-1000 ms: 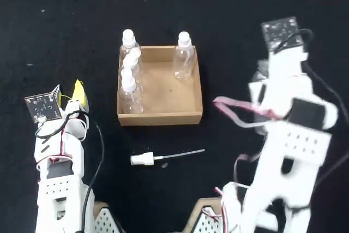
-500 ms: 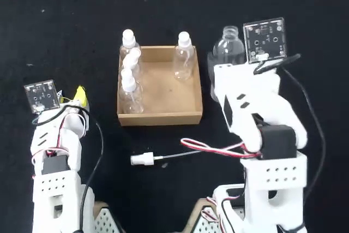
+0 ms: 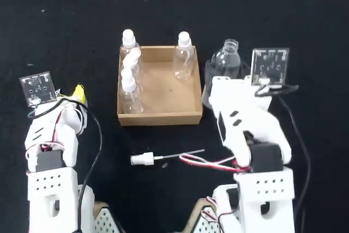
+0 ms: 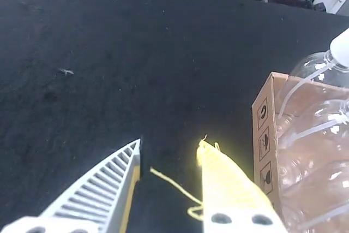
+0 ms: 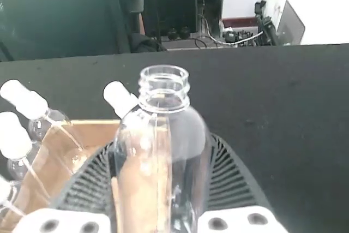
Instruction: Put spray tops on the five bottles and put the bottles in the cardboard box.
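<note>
A black table [image 3: 283, 20] is carrying a cardboard box [image 3: 160, 117] at its middle, with an arm standing on either side. Four bottles with white spray tops are standing inside the box. Three of them [image 3: 131, 88] are lining the wall nearest the left arm [image 3: 54, 129], and the fourth [image 3: 184, 58] is standing alone in the far corner on the opposite side.

The fifth bottle [image 3: 226, 61] is sitting upright in the jaws of the right arm [image 3: 245, 121], just outside the box's wall and near that far corner. Its neck is open. In the right wrist view the two dark ribbed jaws are pressing on this bottle [image 5: 163, 151] from both sides, gripping its lower body. The box [image 5: 60, 151] and capped bottles [image 5: 32, 107] are showing beyond it. I cannot tell whether the bottle's base is touching the table.

The loose spray top [image 3: 143, 160] is lying on its side on the table in front of the box, between the two arm bases. Its thin tube [image 3: 182, 154] is pointing toward the right arm. A red and white wire [image 3: 210, 163] from that arm is looping just beside the tube's tip.

The left arm is hanging over bare table near the box's side, not touching it. In the left wrist view its jaws, one white and ribbed and one yellow, are standing open with a gap between them, gripping nothing. A yellow thread [image 4: 174, 186] is trailing from the yellow one. The box's corner [image 4: 264, 145] and the bottles inside it [image 4: 311, 129] are showing off to one side.
</note>
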You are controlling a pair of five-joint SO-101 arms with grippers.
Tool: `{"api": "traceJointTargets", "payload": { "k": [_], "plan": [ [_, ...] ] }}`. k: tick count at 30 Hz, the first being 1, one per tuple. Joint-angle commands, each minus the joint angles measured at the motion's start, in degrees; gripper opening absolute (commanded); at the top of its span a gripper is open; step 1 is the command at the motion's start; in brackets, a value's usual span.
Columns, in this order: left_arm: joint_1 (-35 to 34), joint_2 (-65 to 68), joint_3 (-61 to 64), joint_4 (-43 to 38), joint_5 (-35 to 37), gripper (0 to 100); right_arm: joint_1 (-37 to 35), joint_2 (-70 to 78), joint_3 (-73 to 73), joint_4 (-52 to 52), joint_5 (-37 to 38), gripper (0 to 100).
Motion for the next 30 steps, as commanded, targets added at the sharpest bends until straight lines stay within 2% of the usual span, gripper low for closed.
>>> {"api": "traceJointTargets", "payload": {
  "k": [1, 6, 11, 18, 25, 30],
  "plan": [
    [-0.1, 0.2, -5.9, 3.4, 0.1, 10, -2.3, -4.0, 1.4, -1.9, -0.5, 1.1],
    [-0.8, 1.8, -11.1, 8.6, 0.1, 17, -4.8, -7.3, 7.1, -6.3, -0.5, 1.1],
    [-3.2, 11.4, -19.1, 13.8, 0.1, 20, -4.7, -10.7, 12.5, -11.2, -0.5, 1.1],
    [-3.4, 26.2, -35.9, 30.2, 0.2, 20, -4.7, -14.5, 14.5, -11.3, -0.4, 1.1],
    [-1.4, 29.3, -45.2, 44.6, 0.0, 20, -4.7, -15.3, 14.5, -11.2, -0.2, 1.1],
    [3.1, 29.4, -48.2, 53.2, -6.4, 20, -4.3, -15.3, 14.5, -11.2, -0.1, 1.1]
  ]
}}
